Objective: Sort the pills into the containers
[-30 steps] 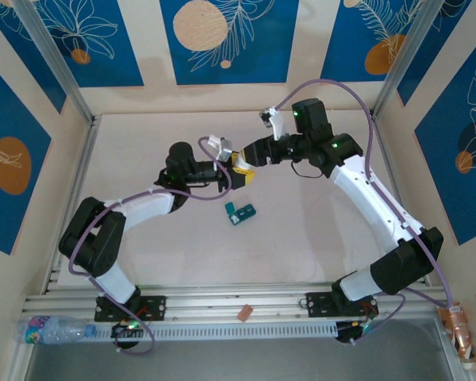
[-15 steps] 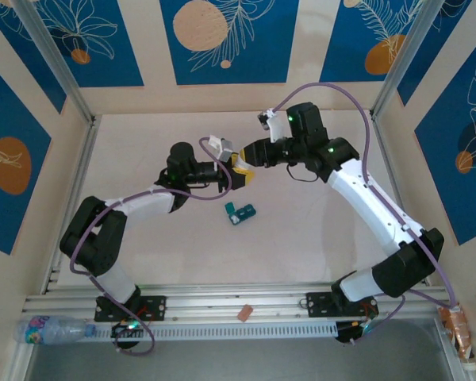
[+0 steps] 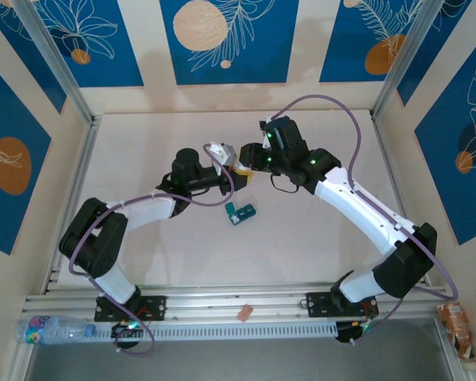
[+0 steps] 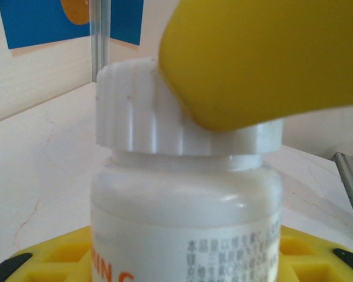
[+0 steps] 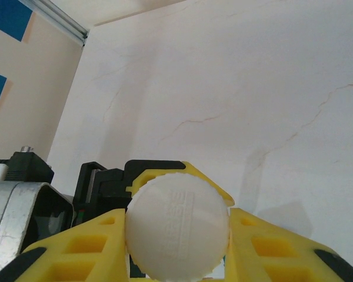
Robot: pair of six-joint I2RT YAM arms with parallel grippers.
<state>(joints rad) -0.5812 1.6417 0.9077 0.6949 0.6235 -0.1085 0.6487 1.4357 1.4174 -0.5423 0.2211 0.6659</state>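
With the left gripper [image 3: 232,179] clamped round the white bottle [image 4: 185,217] and the right gripper [image 3: 245,162] pinching its ribbed cap [image 5: 177,226], turn the cap squarely about the bottle's axis, without tilting, then pour towards the teal organiser [image 3: 240,212] lying just near of both.

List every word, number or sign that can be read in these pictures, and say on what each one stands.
"MIN C", it seems, the end of orange letters cut by the frame edge: label of the white pill bottle.
Small black Chinese print on that label: too small to read.
Raised lettering on the bottle's ribbed cap: too faint to read.
Label of the water bottle: too small.
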